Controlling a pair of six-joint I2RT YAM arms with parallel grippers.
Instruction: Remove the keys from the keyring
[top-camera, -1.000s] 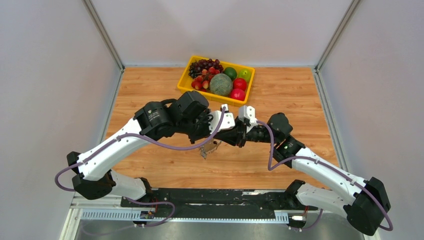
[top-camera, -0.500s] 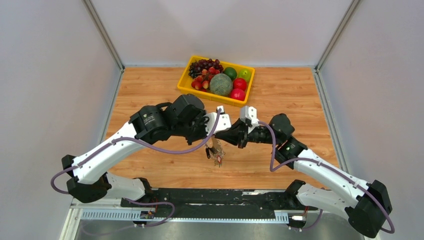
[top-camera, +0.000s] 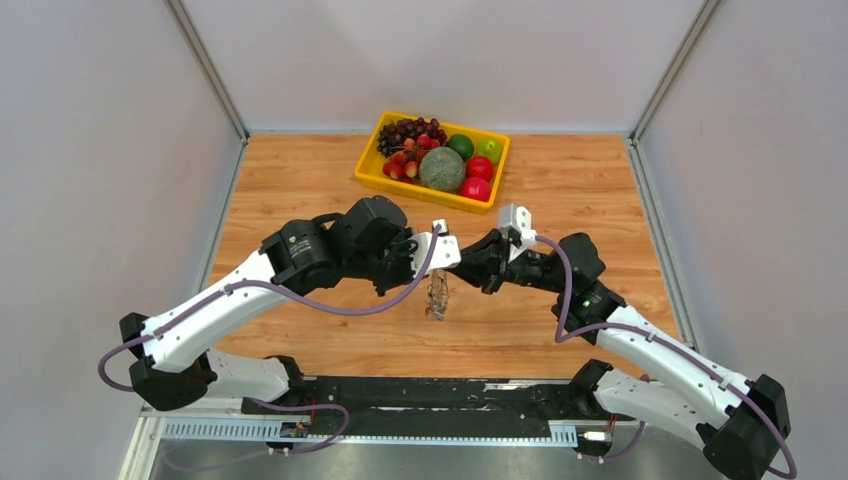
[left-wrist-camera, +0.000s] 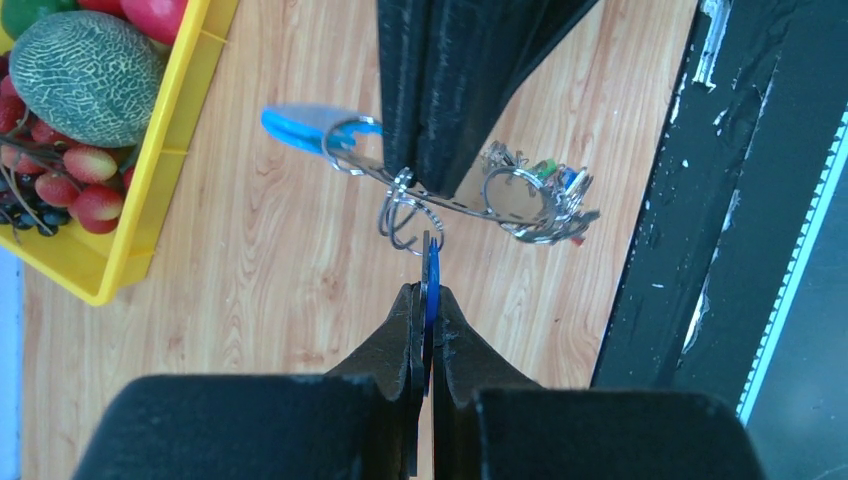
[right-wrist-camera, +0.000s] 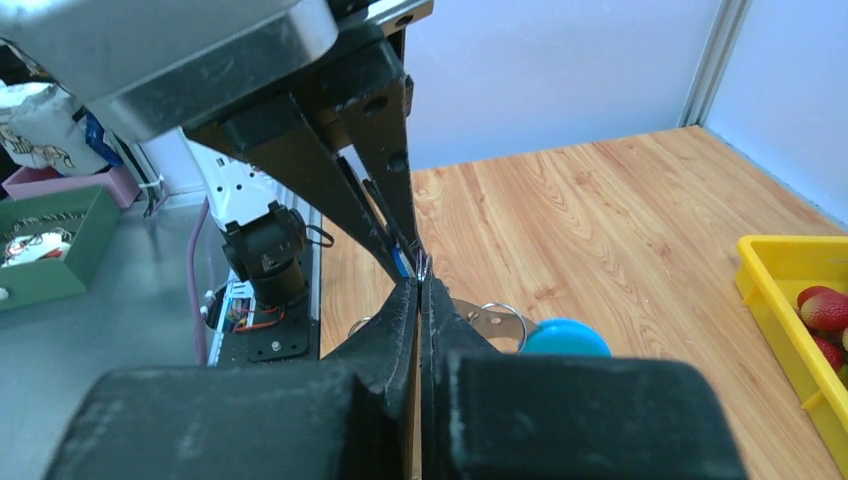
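Both grippers meet in mid-air over the wooden table, in front of the tray. My left gripper (left-wrist-camera: 428, 290) is shut on a blue key (left-wrist-camera: 431, 268) that hangs on a small ring of the keyring (left-wrist-camera: 470, 205). My right gripper (right-wrist-camera: 420, 285) is shut on the keyring's flat metal plate; its fingers (left-wrist-camera: 430, 100) come in from the top of the left wrist view. A bunch of other keys (left-wrist-camera: 550, 192) hangs at one end of the plate and a round blue tag (left-wrist-camera: 295, 125) at the other. In the top view the bunch (top-camera: 437, 298) dangles below the two grippers.
The yellow fruit tray (top-camera: 432, 196) with melon, grapes, strawberries and apples stands at the back of the table, and also shows in the left wrist view (left-wrist-camera: 160, 170). The black base rail (top-camera: 430, 395) runs along the near edge.
The right arm has drawn back to the right and the left arm has shifted. The hanging key bunch has swung a little right and turned edge-on. The left gripper stays shut; the right has just closed.
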